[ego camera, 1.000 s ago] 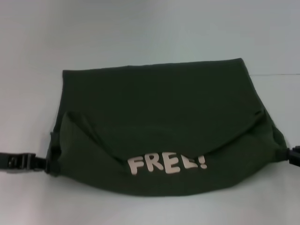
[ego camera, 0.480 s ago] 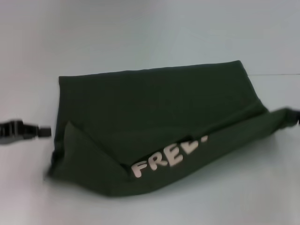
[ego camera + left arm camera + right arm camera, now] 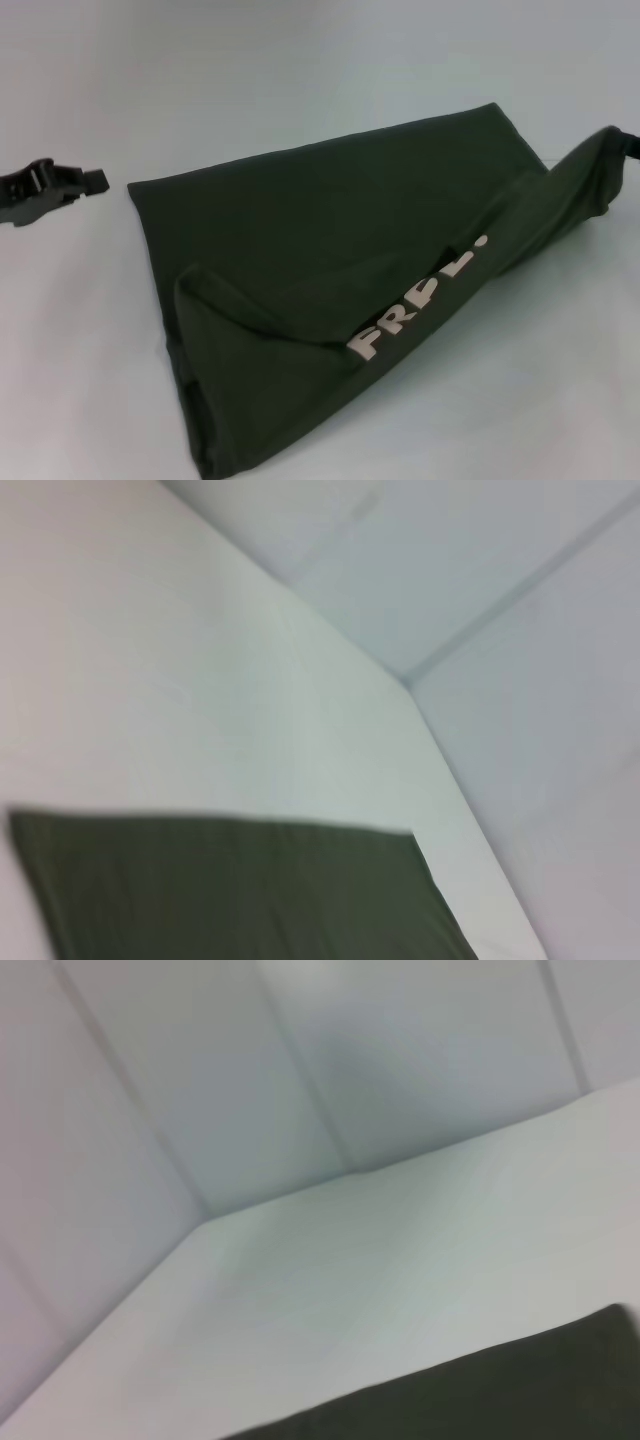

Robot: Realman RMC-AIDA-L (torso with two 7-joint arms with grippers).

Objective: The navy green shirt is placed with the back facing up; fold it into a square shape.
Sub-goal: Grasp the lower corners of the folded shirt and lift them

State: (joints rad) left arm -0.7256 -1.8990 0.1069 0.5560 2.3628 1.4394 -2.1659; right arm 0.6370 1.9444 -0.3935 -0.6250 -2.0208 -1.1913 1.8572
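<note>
navy green shirt (image 3: pixel 330 250) is laid skewed on the white table (image 3: pixel 300 80), part-folded, "FREE!" flap turned up | its right end is pinched and drawn taut by the right gripper (image 3: pixel 628 143) at the view's edge | left gripper (image 3: pixel 95 177) is held apart, nothing gripped, finger state cannot be told | square judged unfinished: further folds are left

Navy green shirt (image 3: pixel 330 230): dark olive, soft, partly folded, spread slantwise on the white worktop (image 3: pixel 300 70). Near edge turned over, cream "FREE!" lettering exposed along the fold, partly hidden by a crease. Right corner drawn up into a taut point at the right edge.
</note>
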